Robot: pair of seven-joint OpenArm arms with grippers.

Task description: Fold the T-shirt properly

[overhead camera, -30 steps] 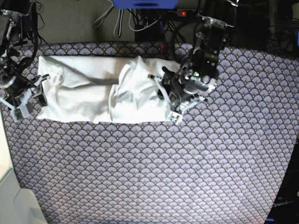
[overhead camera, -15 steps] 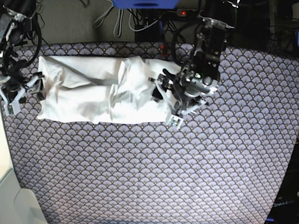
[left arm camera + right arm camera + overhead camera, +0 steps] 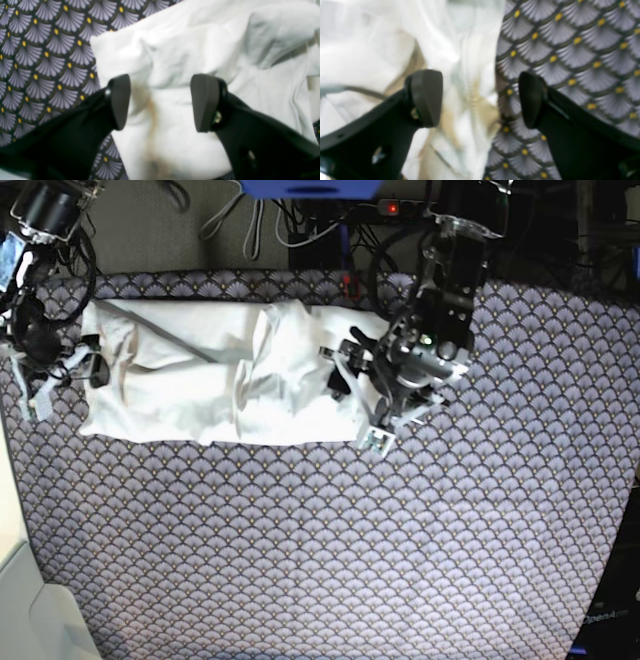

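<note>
The T-shirt (image 3: 215,385) lies as a long white band across the far part of the scale-patterned tablecloth (image 3: 330,550), folded in along its length, with a bunched ridge of fabric across its middle. Each end of the band sits at one of our grippers.

What has just changed is how far our jaws are open. A second ago both grippers were narrower and up above the cloth's ends; now both have opened further. The left gripper (image 3: 160,102) has its jaws part open with nothing between them: in the wrist view the shirt's corner lies flat beneath and ahead of the pads, and patterned tablecloth shows off to one side. The right gripper (image 3: 480,98) is as wide as it goes and equally empty; the shirt's edge runs under the gap, cloth below one finger and bare tablecloth below the other. In the base view the right gripper (image 3: 40,385) has come down lower over its end, while the left gripper (image 3: 375,395) hangs over its end.

We read this as the grippers getting ready to grasp the folded shirt. The shirt stayed put, though the middle ridge looks uneven. What remains, we judge, is to bring one end over the other, which calls for fresh grips.
</note>
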